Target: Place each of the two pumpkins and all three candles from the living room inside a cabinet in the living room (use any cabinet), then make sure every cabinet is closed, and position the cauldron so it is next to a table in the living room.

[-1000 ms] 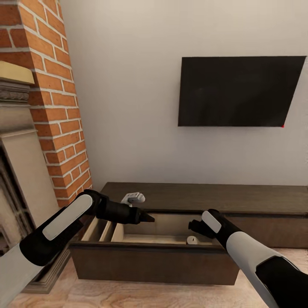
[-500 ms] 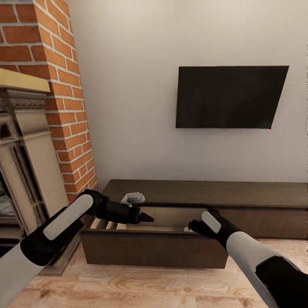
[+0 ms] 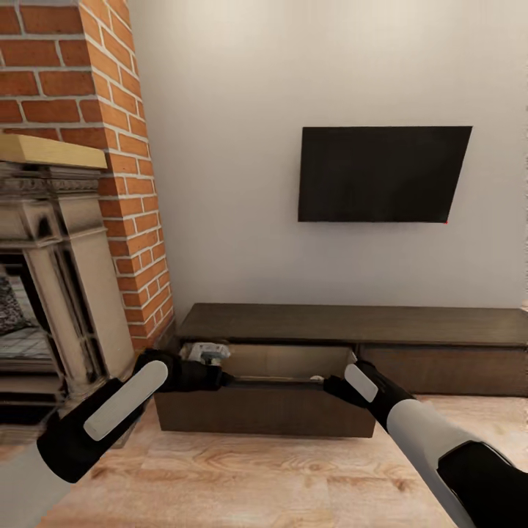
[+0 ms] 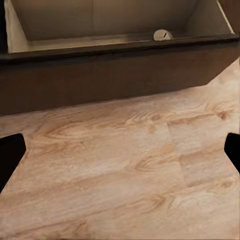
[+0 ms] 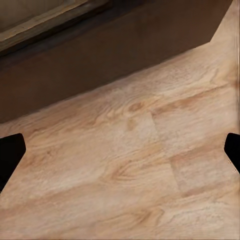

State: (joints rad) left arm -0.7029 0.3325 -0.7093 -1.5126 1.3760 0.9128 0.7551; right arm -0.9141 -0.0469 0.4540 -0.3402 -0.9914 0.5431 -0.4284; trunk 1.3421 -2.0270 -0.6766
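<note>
Room: I faced a pale wall with a dark TV (image 3: 381,174), brick fireplace (image 3: 70,220) at left, wood floor (image 3: 279,477).
Cabinet (image 3: 352,326): drawer (image 3: 264,407) pulled out; one candle (image 4: 162,35) lay inside.
Left gripper (image 4: 120,150): fingers spread, above floor before the drawer.
Right gripper (image 5: 120,150): likewise spread, near the drawer front.

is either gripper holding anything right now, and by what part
Nothing is held. In both wrist views the fingertips stand wide apart over bare floor, so the left gripper and right gripper are open and empty, near the open drawer.

One candle (image 4: 162,35), one cabinet (image 3: 352,325)
</note>
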